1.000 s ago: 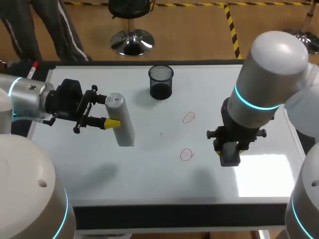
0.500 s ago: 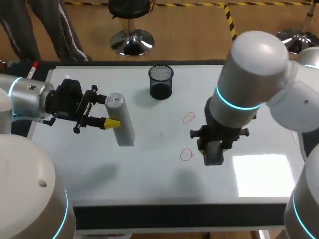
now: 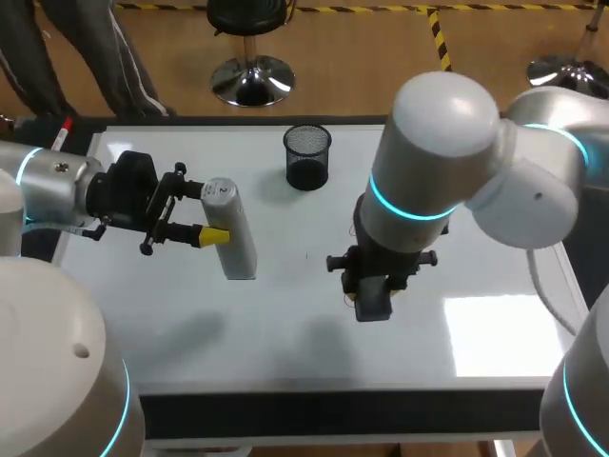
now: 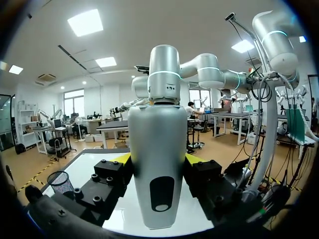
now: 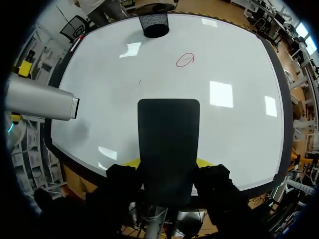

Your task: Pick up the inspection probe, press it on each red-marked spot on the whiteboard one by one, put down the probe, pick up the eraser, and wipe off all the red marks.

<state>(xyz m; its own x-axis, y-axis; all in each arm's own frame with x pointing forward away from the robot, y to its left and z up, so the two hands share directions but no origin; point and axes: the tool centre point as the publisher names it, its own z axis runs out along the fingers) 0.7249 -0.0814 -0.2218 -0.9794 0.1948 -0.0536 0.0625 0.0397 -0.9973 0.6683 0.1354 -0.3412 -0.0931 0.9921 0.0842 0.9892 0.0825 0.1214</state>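
Head view: the left gripper point(image 3: 211, 213) sits over the left side of the whiteboard point(image 3: 495, 333), clamped on the silver inspection probe point(image 3: 235, 243). Can't tell if the probe's end touches the board. The right gripper point(image 3: 373, 295) hangs over the middle with the dark eraser point(image 3: 373, 307) pinched in it, low over the surface. The mesh cup point(image 3: 307, 157) stands at the far edge. Only bits of the red marks show here, since the right arm covers most of that patch.

Left wrist view: the probe fills the gap between the fingers, with a yellow tip pressed on each side, so it's a firm grip.

Right wrist view: the eraser is squeezed between both yellow tips. One red ring point(image 5: 185, 59) sits ahead of it, near the cup, and it's untouched. Any other mark would be hidden under the eraser.

My read is that wiping is only just getting going. The probe isn't put down yet, and at least that one ring is left to wipe.
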